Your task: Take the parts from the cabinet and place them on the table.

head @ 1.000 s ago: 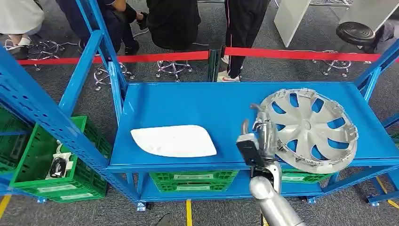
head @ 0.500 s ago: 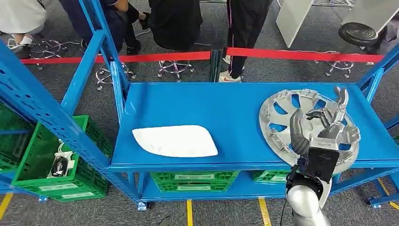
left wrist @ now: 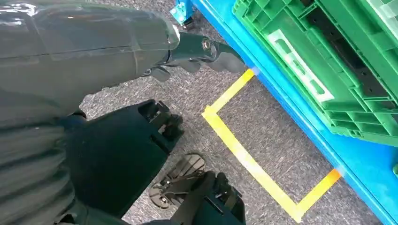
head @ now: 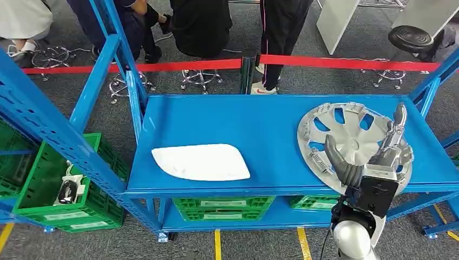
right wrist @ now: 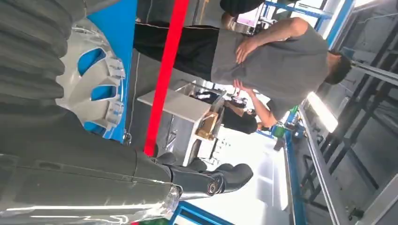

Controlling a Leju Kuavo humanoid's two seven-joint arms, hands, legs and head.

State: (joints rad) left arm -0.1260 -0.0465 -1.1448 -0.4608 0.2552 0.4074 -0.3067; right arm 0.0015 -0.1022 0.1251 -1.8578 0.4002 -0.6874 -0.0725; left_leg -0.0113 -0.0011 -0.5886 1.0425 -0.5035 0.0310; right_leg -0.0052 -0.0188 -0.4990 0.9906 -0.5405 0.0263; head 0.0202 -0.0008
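Hovering over hubcap [head: 354,142] on worktop [head: 227,120], right hand [head: 373,151] has fingers spread, holding nothing; lift straight up, w/o snagging rim. Left hand [left wrist: 197,51] empty, fingers open.

The right arm is being held up from below at the right of the head view, its silver forearm rising to a dark wrist block. The right hand [head: 373,154] is being kept open above it, fingers [head: 398,122] spread and pointing up, the thumb splayed apart, nothing held. The left hand [left wrist: 197,54] is being hung downward, its fingers open, holding nothing.
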